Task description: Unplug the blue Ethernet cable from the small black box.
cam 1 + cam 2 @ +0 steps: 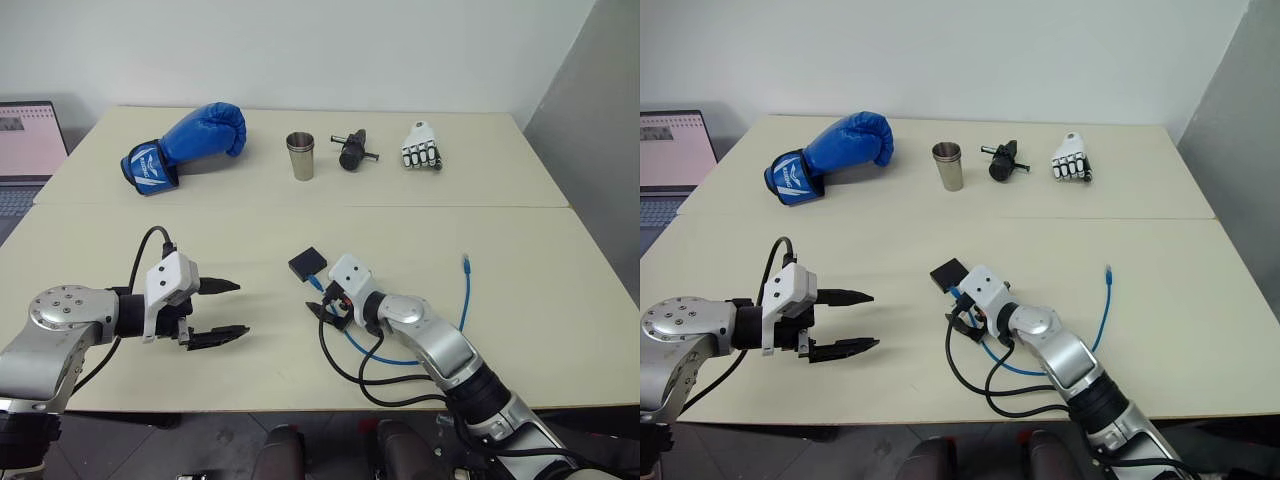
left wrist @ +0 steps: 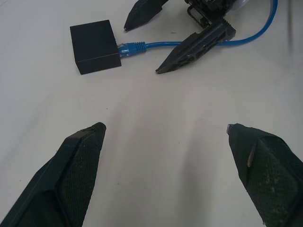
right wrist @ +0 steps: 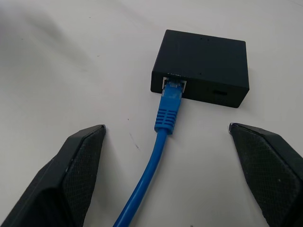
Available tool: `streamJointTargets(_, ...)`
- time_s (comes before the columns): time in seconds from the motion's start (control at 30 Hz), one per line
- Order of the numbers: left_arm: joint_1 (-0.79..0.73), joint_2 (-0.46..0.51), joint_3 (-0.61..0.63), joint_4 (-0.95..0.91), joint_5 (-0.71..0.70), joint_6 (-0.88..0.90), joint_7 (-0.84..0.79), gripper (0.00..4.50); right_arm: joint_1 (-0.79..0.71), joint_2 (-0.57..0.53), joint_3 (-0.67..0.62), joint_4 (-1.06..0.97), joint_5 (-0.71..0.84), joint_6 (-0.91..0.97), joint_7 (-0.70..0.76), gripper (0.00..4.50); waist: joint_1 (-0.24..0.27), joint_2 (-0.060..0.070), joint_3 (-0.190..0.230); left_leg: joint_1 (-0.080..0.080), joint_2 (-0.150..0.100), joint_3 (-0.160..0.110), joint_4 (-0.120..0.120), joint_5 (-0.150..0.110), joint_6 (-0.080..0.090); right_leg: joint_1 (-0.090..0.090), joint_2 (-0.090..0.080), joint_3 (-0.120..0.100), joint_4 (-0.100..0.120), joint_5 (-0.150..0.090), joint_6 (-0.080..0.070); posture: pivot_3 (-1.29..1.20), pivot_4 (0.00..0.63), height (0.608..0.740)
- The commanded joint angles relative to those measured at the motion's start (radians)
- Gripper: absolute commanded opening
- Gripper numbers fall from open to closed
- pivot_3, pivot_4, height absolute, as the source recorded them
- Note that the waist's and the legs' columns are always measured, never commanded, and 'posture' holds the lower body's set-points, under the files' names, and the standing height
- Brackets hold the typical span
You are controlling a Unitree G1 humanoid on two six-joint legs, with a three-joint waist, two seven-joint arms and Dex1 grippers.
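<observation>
The small black box (image 3: pixel 201 64) lies flat near the middle of the table (image 1: pixel 120 230). The blue Ethernet cable (image 3: pixel 166 111) is plugged into the box's edge, and its plug sits in the port. From there the cable runs back under my right wrist and loops right to a free end (image 1: pixel 466 261). My right gripper (image 3: pixel 166 127) is open, with one finger on each side of the cable just behind the plug; neither finger touches it. My left gripper (image 1: pixel 243 308) is open and empty to the left, pointing toward the box (image 2: pixel 94 46).
Along the far side of the table sit a blue boxing glove (image 1: pixel 190 140), a metal cup (image 1: pixel 301 156), a black cylindrical gadget (image 1: pixel 352 150) and a white robot hand (image 1: pixel 421 148). A laptop (image 1: pixel 25 150) stands at the far left. Black wires (image 1: pixel 365 378) loop near the front edge.
</observation>
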Motion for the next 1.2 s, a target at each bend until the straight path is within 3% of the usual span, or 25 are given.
streamJointTargets(0.03,0.005,-0.004,0.015,-0.01,0.002,-0.021,0.011,4.4,0.003,0.009,-0.005,0.01,-0.024,-0.001,0.004,3.74,0.0,0.0,0.0,0.0,0.0,0.0,0.0,0.0,0.0,0.0,0.0,0.0,0.0,0.0,0.0,0.0,0.15,0.74)
streamJointTargets(0.37,-0.018,-0.034,0.016,0.005,-0.027,0.067,0.072,4.4,-0.007,0.028,-0.033,0.038,-0.04,0.0,0.005,1.44,0.0,0.0,0.0,0.0,0.0,-0.001,0.0,0.0,0.0,0.0,0.0,0.0,0.0,0.0,0.0,0.0,0.15,0.74)
streamJointTargets(0.57,-0.024,-0.062,0.037,0.012,-0.115,0.205,0.09,4.4,0.003,-0.078,-0.003,-0.019,-0.124,-0.116,0.044,0.18,0.004,0.0,0.0,0.0,-0.001,-0.001,0.0,0.0,0.0,0.001,0.0,0.0,0.0,0.0,0.0,0.0,0.15,0.74)
streamJointTargets(0.77,-0.094,-0.12,0.075,0.036,-0.295,0.43,0.126,4.4,-0.006,-0.222,0.012,-0.056,-0.223,-0.381,0.11,0.09,0.001,0.0,0.0,-0.001,-0.001,-0.001,0.0,0.0,0.0,0.0,-0.001,-0.001,0.0,0.0,0.0,0.0,0.15,0.74)
streamJointTargets(0.9,-0.161,-0.184,0.11,0.058,-0.431,0.598,0.188,4.4,-0.043,-0.331,0.008,-0.033,-0.305,-0.688,0.136,0.09,-0.003,0.0,0.0,-0.001,-0.001,-0.001,0.0,0.0,0.0,0.0,0.0,-0.001,0.0,0.0,0.0,0.0,0.15,0.74)
streamJointTargets(1.2,-0.239,-0.267,0.101,0.071,-0.524,0.728,0.271,4.4,-0.094,-0.377,-0.012,-0.006,-0.363,-1.017,0.161,0.09,-0.003,-0.001,0.0,0.0,-0.001,-0.002,0.001,0.0,0.0,0.001,0.0,0.0,0.0,0.0,0.0,0.0,0.15,0.74)
